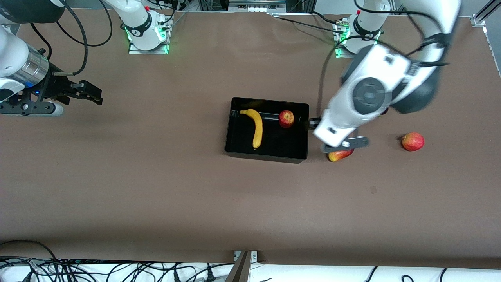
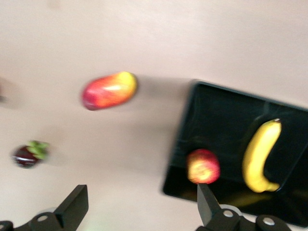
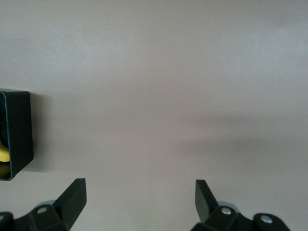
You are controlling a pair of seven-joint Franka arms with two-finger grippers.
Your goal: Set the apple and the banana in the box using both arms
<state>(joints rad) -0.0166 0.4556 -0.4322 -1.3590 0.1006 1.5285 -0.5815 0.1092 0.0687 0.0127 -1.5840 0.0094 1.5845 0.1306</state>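
We count one apple (image 1: 286, 118) and one banana (image 1: 255, 127), both lying inside the single black box (image 1: 235, 149) at the middle of the brown counter (image 1: 156, 196), the apple toward the left arm's end of the box and apart from the banana. Outside the box we count three more fruits: one oblong red-yellow fruit (image 1: 339, 155) just beside the box, one round red fruit (image 1: 413, 141) well apart toward the left arm's end, and one small dark fruit with a green top (image 2: 28, 155). The left pincer (image 2: 139, 204) hangs released over the box edge by the apple, grasping nothing. The right pincer (image 3: 139, 197) waits released over bare counter at its own end.
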